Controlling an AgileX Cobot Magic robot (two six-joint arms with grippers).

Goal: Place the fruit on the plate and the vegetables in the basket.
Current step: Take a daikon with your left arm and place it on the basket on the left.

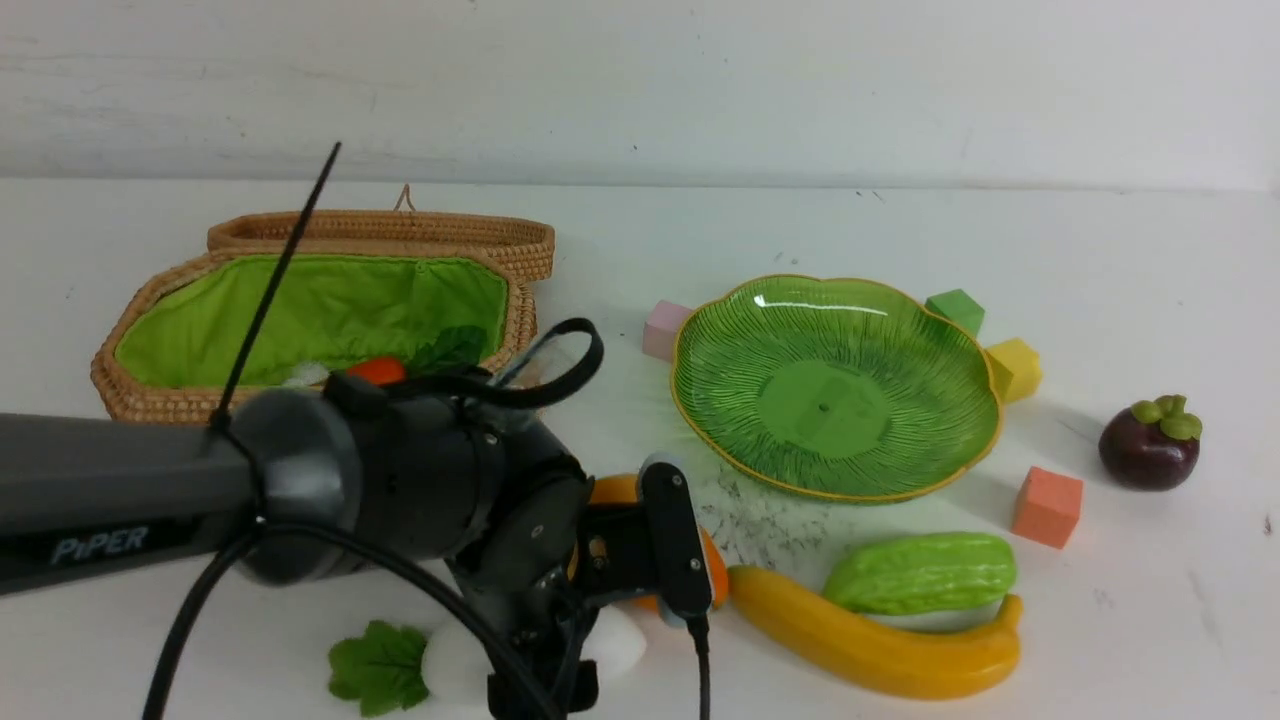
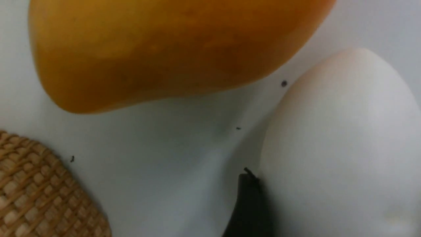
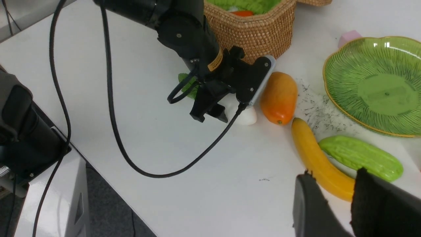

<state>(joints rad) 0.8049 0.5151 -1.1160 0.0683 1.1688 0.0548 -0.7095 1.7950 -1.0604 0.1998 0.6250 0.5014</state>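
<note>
Radish (image 1: 455, 660): on the table, just beside the mango (image 3: 279, 97) and near the basket (image 3: 255, 33). Its leaves (image 1: 378, 668) point away from the mango. I judge it the piece in hand.

Left claw (image 3: 210, 116): fingers stand well apart at the radish; I see no closed grip. One fingertip (image 2: 253, 207) shows close against its side.

Right claw (image 3: 334, 176): moderately parted, nothing between the fingers.

Handling (my estimate): light, stiff, hollow plastic; smooth skin, so liable to roll or slip if pinched off-centre. Not fragile. I would take it across the thick middle of the white body, fingers either side, and leave the leaves alone: they look thinner and could bend or twist the hold. The mango sits close enough to be nudged, so I would come down straight and lift before moving sideways.

Containers. Basket: open, green cloth lining (image 1: 340, 310); inside, the carrot (image 1: 378, 371) with its dark leaves, plus a small whitish item (image 1: 306, 374) I cannot identify. Plate (image 1: 820, 400): no fruit on it; banana (image 1: 890, 650), mango and mangosteen (image 1: 1150, 443) are all on the table. Gourd (image 1: 925, 573) lies alongside the banana, also bound for the basket. Sorting seems early: one vegetable in, two out.
</note>
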